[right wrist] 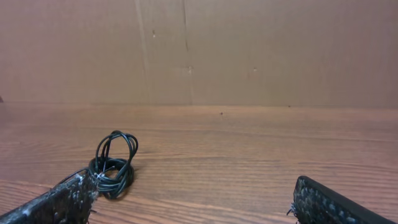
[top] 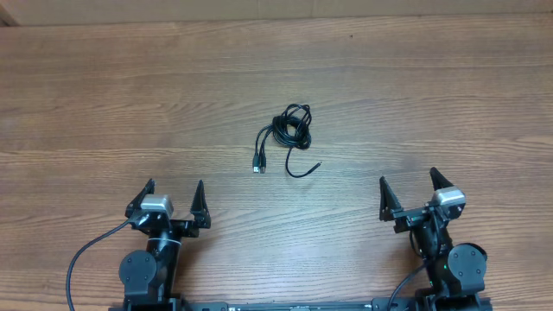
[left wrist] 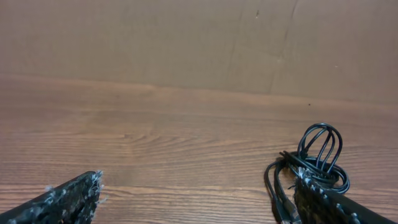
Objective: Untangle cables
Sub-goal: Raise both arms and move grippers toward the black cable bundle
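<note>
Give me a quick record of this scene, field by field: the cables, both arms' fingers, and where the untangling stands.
cables: one black bundle, looped and knotted, lying mid-table ahead of both arms
loose ends: three trail out toward the arms, two with plugs side by side
left fingers: open, empty, well short of the cables
right fingers: open, empty, well short of the cables
table: wood-grain top
task state: cables untouched, untangling not yet begun
</note>
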